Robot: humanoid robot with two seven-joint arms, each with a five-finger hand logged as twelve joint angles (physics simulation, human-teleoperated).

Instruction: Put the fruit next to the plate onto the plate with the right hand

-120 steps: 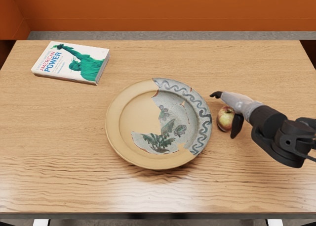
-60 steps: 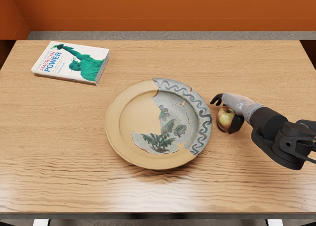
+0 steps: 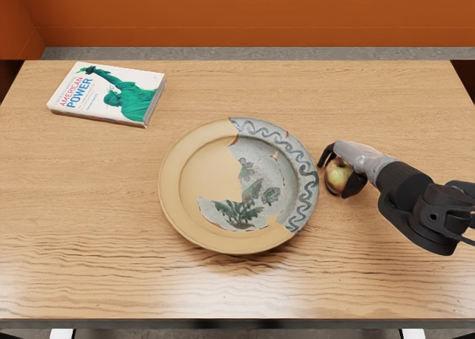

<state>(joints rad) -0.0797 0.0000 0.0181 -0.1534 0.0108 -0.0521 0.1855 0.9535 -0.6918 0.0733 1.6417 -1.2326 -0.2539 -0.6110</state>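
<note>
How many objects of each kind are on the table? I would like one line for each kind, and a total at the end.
book: 1
plate: 1
apple: 1, on the table beside the plate, with the right hand curled around it
Total: 3 objects

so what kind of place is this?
Probably a simulated home tabletop, dining or study: wooden table, a book, a painted plate with an apple beside it, orange wall behind.
</note>
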